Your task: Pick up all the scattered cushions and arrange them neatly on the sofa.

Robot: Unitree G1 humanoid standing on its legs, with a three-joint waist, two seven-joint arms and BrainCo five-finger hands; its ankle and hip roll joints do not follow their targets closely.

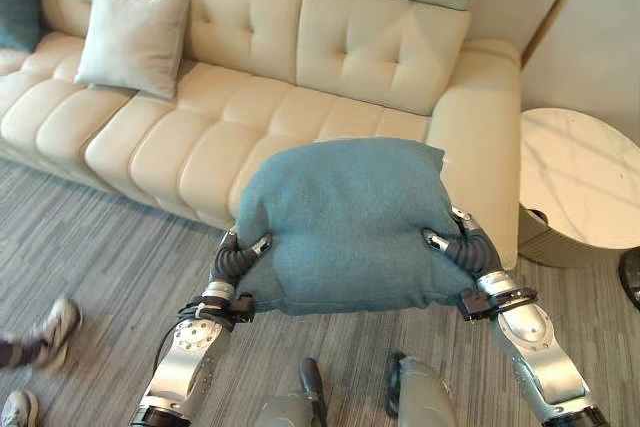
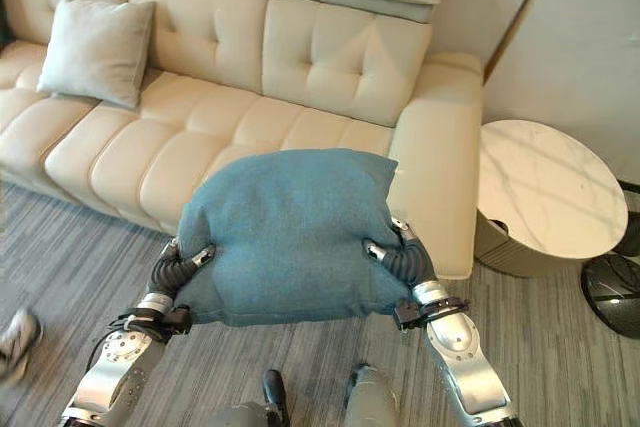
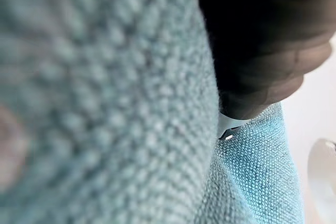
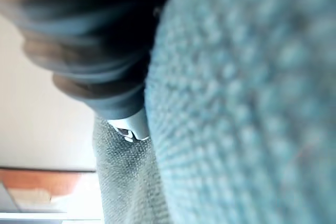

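bare sofa seat (image 1: 300,127) ahead, grey cushion (image 1: 132,40) far left, round table (image 1: 575,177) right

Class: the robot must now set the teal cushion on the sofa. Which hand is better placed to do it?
Neither alone: left hand and right hand clasp opposite sides of the teal woven cushion before the cream tufted sofa, so both should carry it forward.

Round marble table (image 2: 550,187), person's shoe (image 1: 55,332).

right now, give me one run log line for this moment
held: teal cushion | left hand and right hand grip opposite sides | lifted in front of cream sofa | grey cushion on seat | stage: carrying
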